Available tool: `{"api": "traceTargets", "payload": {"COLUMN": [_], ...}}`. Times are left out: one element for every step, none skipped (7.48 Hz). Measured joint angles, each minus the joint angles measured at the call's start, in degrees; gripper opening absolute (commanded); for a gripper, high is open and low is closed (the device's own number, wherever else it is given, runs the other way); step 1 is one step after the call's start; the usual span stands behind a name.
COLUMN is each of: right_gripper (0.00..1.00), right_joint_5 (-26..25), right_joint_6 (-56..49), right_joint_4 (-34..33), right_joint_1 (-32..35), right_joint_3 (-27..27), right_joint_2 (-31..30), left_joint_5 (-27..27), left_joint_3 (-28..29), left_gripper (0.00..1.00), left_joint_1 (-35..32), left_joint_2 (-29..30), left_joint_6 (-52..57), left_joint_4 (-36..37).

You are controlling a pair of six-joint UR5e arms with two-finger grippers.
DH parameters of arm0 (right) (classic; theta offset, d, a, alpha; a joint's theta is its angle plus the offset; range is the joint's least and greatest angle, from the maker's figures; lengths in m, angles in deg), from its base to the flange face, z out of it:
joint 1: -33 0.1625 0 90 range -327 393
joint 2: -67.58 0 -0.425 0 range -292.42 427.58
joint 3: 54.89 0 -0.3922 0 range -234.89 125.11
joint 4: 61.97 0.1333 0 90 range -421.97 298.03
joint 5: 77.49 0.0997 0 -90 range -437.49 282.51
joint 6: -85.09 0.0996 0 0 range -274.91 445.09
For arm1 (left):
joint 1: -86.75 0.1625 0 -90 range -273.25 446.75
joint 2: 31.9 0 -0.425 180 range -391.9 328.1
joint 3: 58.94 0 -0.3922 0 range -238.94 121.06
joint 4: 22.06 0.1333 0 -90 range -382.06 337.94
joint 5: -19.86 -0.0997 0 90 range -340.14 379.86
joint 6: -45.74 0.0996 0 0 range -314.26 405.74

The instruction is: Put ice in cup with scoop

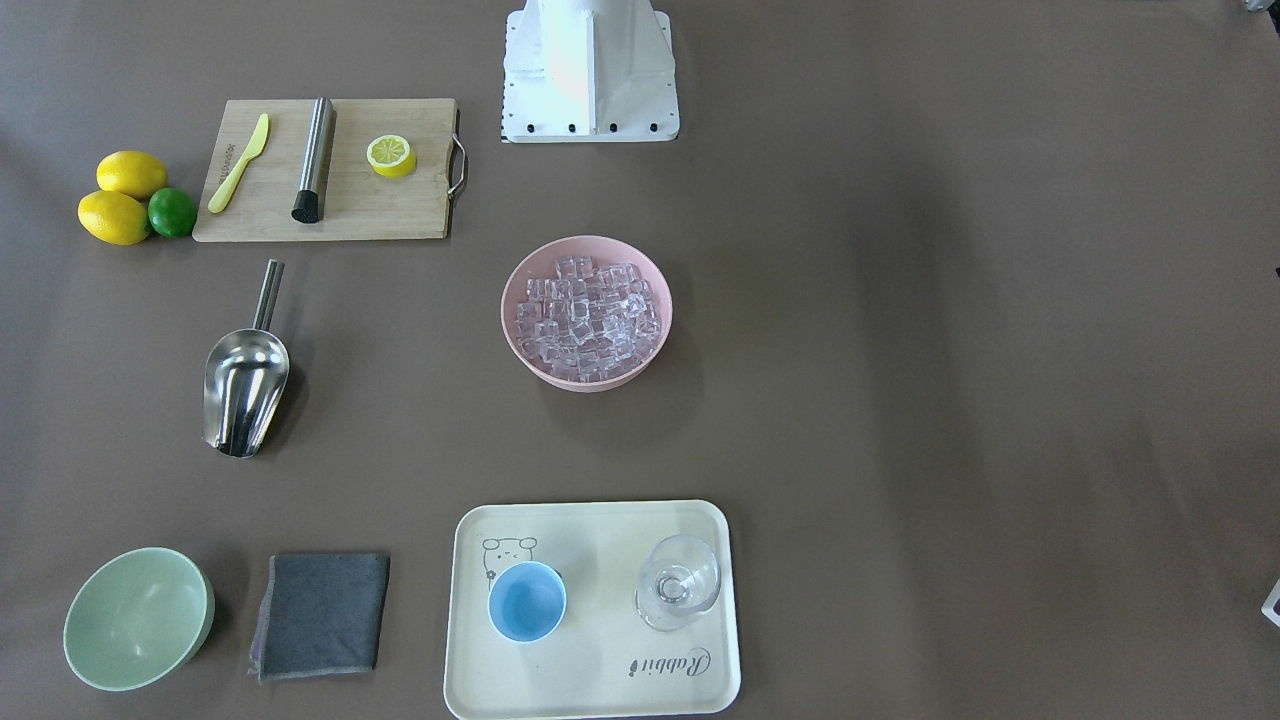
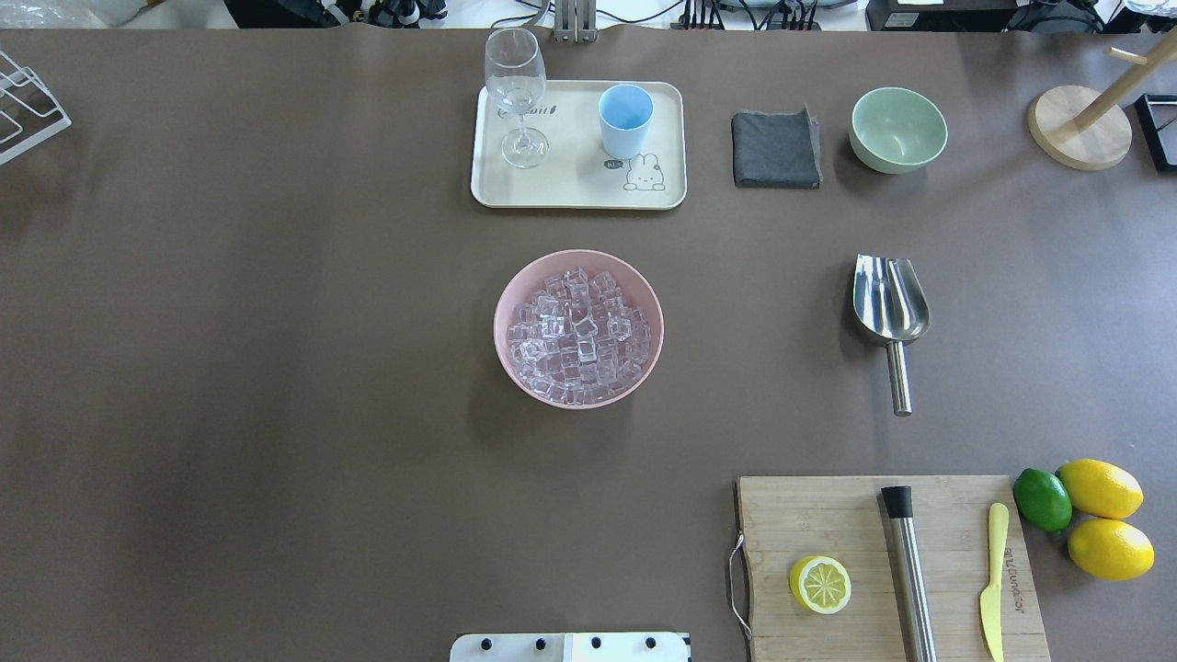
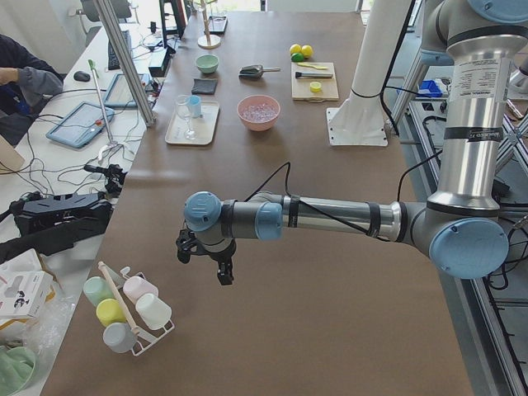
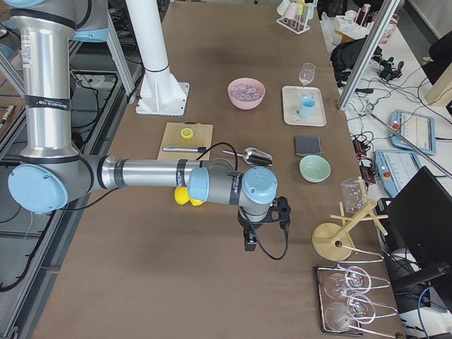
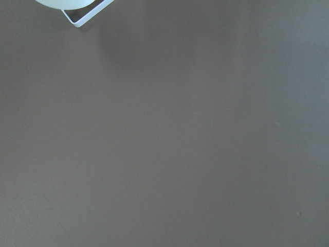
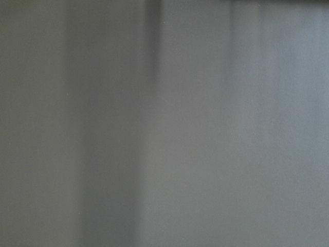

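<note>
The scoop (image 2: 890,305) lies by itself on the brown surface (image 2: 276,368), trough up, its mouth towards the far edge and its rod handle pointing back at the robot. Nothing grips it. The ice (image 2: 577,336) is all heaped in the pink bowl (image 2: 497,324) at mid-surface, and the light-blue cup (image 2: 625,119) stands upright and looks empty on the cream tray (image 2: 570,191), beside the wine glass (image 2: 517,92). So I judge the task not yet begun: the step in hand is fetching the scoop.

The scoop sits on the robot's right, between the green bowl (image 2: 897,129) and the cutting board (image 2: 828,515), so the right arm looks the natural one. The next move calls for coming down over the thin handle and closing across it, firm enough that the loaded trough does not roll, then carrying it to the pink bowl.

The right claw (image 4: 263,224) hangs above bare surface well apart from the scoop, which seems to lie farther along towards the middle. The left claw (image 3: 206,260) hangs over the opposite end, near a rack of mugs (image 3: 124,309), farther off again. Both show only in the side views, and their fingers are apart. Both wrist cameras show little but bare surface
</note>
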Motion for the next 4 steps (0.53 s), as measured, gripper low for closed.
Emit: {"api": "traceTargets", "payload": {"right_gripper": [1.0, 1.0, 1.0, 1.0], "right_joint_5": [0.0, -0.1, -0.1, -0.1], "right_joint_6": [0.0, 0.0, 0.0, 0.0], "right_joint_4": [0.0, 0.0, 0.0, 0.0], "right_joint_1": [-0.1, -0.2, -0.2, -0.2], "right_joint_3": [-0.1, -0.1, -0.1, -0.1], "right_joint_2": [0.0, 0.0, 0.0, 0.0], "left_joint_5": [0.0, 0.0, 0.0, 0.0], "left_joint_3": [0.1, 0.1, 0.2, 0.1], "left_gripper": [0.97, 0.97, 0.97, 0.97], "left_joint_1": [0.0, 0.0, 0.0, 0.0], "left_joint_2": [-0.3, -0.6, -0.7, -0.7], "left_joint_6": [0.0, 0.1, 0.1, 0.1], "left_joint_4": [-0.1, -0.1, -0.1, -0.1]}}
